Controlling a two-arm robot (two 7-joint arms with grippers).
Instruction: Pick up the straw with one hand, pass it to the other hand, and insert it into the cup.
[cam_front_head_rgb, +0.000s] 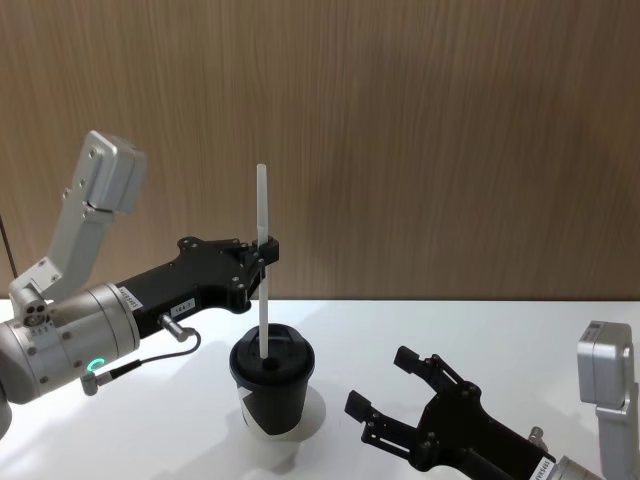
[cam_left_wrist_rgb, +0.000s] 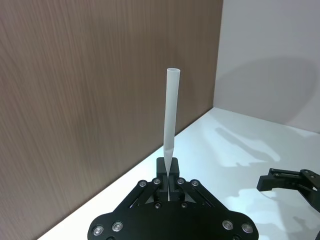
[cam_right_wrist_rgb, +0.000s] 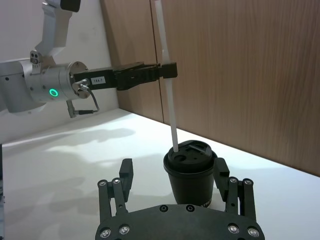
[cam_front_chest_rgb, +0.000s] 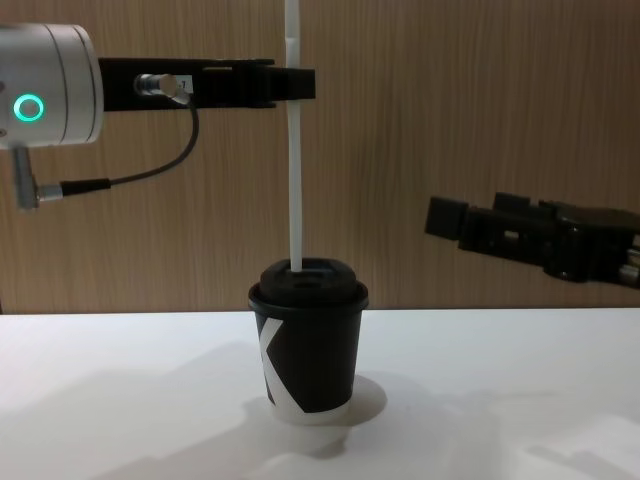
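Observation:
The white straw stands upright, and my left gripper, the one with the silver wrist and green ring, is shut on its middle. Its lower end meets the domed lid of the black cup. I cannot tell whether the tip has entered a hole. My right gripper, all black, hovers open to the right of the cup, above the table, holding nothing.
The cup stands on a white table in front of a wood-panelled wall. A thin cable with a metal plug hangs from the left wrist, left of the cup.

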